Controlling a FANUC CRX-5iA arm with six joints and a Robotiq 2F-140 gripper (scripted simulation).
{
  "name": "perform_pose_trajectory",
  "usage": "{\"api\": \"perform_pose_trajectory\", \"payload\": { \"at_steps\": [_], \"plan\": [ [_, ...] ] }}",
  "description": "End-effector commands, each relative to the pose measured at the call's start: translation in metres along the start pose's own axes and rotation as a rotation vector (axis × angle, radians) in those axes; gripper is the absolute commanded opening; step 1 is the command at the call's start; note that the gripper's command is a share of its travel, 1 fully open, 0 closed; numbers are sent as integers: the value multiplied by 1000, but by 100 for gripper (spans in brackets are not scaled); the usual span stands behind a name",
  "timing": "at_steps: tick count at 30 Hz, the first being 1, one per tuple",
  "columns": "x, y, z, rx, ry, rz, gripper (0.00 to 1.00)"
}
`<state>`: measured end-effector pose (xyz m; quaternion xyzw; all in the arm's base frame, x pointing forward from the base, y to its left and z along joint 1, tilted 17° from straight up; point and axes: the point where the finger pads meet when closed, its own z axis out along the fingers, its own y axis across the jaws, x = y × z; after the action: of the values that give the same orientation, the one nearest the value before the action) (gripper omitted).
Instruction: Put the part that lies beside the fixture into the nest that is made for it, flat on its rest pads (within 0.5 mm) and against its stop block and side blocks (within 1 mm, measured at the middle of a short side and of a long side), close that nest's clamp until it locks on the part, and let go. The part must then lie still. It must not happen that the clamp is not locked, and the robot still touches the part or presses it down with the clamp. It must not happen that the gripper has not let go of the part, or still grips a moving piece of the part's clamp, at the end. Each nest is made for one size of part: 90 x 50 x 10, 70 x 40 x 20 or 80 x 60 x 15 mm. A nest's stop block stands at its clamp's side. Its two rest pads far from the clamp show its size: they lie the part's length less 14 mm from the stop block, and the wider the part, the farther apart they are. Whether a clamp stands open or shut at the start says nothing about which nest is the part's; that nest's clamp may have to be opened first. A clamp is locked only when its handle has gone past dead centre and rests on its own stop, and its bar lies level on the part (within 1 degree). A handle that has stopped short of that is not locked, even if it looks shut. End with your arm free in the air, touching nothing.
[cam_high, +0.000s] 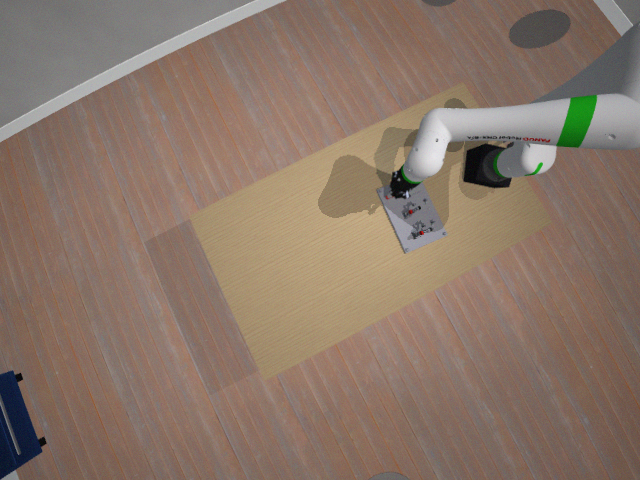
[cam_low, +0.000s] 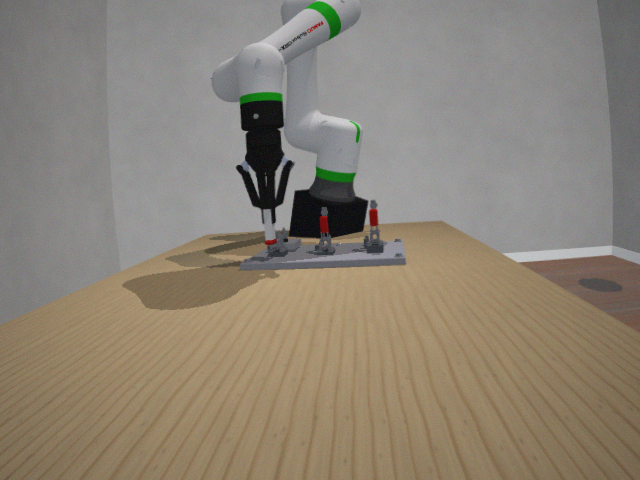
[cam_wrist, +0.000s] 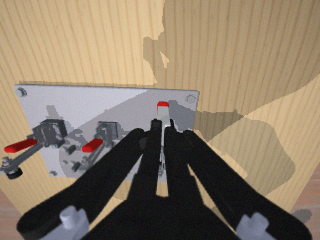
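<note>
The fixture plate (cam_high: 395, 219) (cam_low: 299, 261) (cam_wrist: 100, 102) carries three clamps. My gripper (cam_low: 268, 229) (cam_wrist: 162, 114) is shut and points down at the end clamp, left in the exterior view. A pale upright piece shows at its fingertips. That clamp's red handle end (cam_high: 387, 196) (cam_low: 270, 241) (cam_wrist: 163, 104) is low, right below the tips; whether it is locked cannot be told. A flat grey slab (cam_low: 292, 244), apparently the part, lies behind this clamp; its seating is hidden. The middle handle (cam_low: 324, 224) (cam_wrist: 92, 145) and far-end handle (cam_low: 373, 217) (cam_wrist: 21, 146) stand upright, with those clamps open.
The wooden table (cam_high: 289, 258) (cam_low: 330, 361) carries the plate and the robot's black base (cam_low: 325, 214). The two upright clamps stand to one side of my gripper, the middle one close by. Corner bolts (cam_wrist: 190, 99) stick up slightly from the plate. The arm's shadow falls across the end nest.
</note>
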<state>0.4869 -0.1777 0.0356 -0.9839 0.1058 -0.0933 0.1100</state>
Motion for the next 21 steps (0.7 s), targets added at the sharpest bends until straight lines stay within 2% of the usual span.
{"api": "perform_pose_trajectory", "payload": {
  "at_steps": [1, 21],
  "plan": [
    [0, 0, 1, 0, 0, 0, 0],
    [0, 0, 3, 0, 0, 0, 0]
  ]
}}
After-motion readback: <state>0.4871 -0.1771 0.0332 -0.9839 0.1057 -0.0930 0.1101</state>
